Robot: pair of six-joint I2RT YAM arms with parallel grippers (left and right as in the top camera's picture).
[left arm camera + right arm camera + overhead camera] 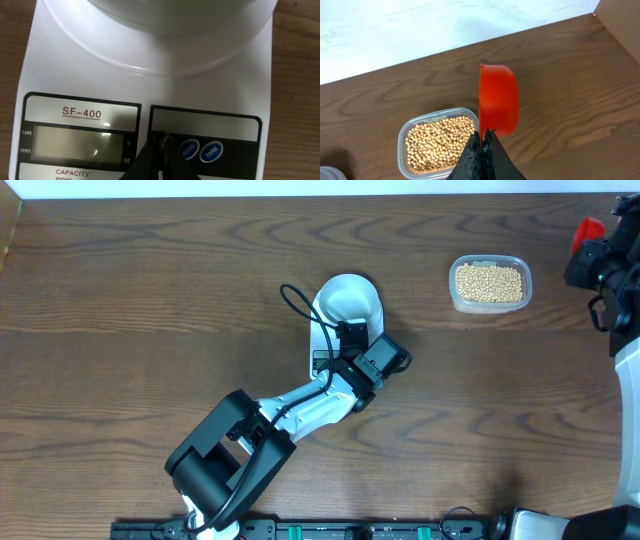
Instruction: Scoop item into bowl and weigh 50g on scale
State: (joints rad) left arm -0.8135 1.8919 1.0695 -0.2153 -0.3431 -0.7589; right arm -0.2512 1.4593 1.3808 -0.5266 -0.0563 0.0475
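Beans (437, 142) lie in the clear tub (401, 145), well apart from the bowl (348, 298), which sits on the scale (150, 90). Loose, hard and prone to roll, I judge, so I'd scoop them, never pinch. Right gripper (483, 136) is clamped on the red scoop (498, 100); left gripper (161, 142) is closed and empty, by the buttons (189, 148). Legible: SF-400, TARE, ZERO, OZ, CAPACITY, MODE.

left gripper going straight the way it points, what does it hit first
Probably the scale: the left gripper, jaws shut, aims at its front panel just left of the blue mode button. It may already touch it; depth is unclear.
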